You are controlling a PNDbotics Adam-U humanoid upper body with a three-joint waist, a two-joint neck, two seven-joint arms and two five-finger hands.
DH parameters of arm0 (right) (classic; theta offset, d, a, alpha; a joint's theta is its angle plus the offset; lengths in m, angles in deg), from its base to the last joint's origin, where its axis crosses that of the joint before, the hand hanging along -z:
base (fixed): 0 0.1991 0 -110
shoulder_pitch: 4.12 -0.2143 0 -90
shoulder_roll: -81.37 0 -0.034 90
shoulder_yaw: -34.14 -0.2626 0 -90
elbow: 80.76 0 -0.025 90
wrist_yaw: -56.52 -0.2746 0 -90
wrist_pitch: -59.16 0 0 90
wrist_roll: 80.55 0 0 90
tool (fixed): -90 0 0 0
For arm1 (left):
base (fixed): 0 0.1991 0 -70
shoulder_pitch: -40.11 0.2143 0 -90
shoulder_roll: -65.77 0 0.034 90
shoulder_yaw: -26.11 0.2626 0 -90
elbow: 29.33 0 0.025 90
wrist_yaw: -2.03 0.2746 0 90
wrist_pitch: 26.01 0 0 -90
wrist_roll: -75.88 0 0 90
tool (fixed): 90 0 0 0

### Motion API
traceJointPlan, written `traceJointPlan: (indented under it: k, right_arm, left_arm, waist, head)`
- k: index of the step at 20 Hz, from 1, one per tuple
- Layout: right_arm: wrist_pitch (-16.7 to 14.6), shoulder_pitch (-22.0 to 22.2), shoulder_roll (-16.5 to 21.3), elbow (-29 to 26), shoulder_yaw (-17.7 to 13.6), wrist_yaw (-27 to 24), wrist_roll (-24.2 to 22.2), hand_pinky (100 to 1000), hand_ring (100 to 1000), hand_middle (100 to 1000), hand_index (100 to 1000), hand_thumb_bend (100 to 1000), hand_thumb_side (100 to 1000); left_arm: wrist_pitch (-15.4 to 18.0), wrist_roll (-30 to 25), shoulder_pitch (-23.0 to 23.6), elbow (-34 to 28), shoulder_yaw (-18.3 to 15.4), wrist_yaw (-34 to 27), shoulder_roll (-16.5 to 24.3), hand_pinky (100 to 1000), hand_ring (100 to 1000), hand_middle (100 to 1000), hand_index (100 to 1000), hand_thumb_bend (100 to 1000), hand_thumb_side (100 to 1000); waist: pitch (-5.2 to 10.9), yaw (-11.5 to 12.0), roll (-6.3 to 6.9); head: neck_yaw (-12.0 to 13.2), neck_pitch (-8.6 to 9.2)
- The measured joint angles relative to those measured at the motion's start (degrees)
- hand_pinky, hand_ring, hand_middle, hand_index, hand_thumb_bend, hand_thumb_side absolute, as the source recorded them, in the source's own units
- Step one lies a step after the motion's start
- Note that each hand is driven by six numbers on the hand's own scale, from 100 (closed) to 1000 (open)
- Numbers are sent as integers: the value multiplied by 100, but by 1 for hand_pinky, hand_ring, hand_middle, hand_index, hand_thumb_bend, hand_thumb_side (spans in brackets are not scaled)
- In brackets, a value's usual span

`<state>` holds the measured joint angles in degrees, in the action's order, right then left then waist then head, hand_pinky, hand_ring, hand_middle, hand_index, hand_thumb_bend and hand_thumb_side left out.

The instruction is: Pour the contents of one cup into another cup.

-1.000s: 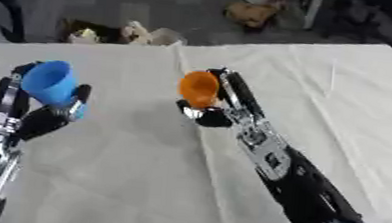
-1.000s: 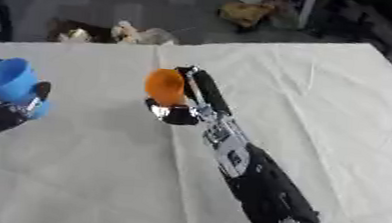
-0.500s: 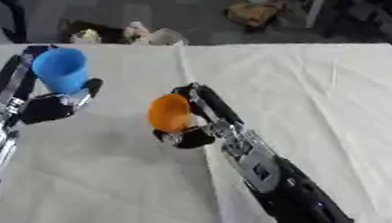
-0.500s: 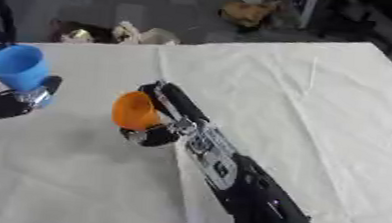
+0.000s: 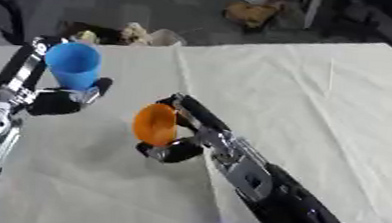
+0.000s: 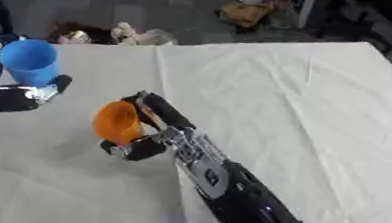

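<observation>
The right hand (image 5: pixel 178 134) has its fingers and thumb curled round the orange cup (image 5: pixel 155 124), holding it above the cloth-covered bench (image 5: pixel 306 97). That cup is tipped on its side, its mouth turned towards the camera. The blue cup stands upright, up and to the left of the orange cup and well apart from it. The left hand (image 5: pixel 47 92) grips it, fingers behind it and thumb in front near its base. What either cup holds cannot be made out. Beyond the bench's far edge, some clutter lies on the floor (image 5: pixel 137 8).
</observation>
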<state>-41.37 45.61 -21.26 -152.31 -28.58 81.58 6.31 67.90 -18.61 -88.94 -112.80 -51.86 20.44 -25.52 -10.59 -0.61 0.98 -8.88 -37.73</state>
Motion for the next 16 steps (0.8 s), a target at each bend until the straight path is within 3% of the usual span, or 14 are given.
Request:
traceJointPlan:
  k: [7,16]
  right_arm:
    - [1,-1,-41,-57,88,-91,-232,718,669,142,208,100,176]
    - [-7,-3,-85,-1,96,-145,-336,718,669,141,208,100,176]
  left_arm:
    - [142,-217,-201,99,151,717,49,637,528,100,427,100,103]
    - [673,-261,-359,-311,380,1704,144,637,491,100,415,100,100]
  waist:
    - [2,-18,-6]
    - [5,-11,-2]
  head:
    - [23,0]
    - [24,0]
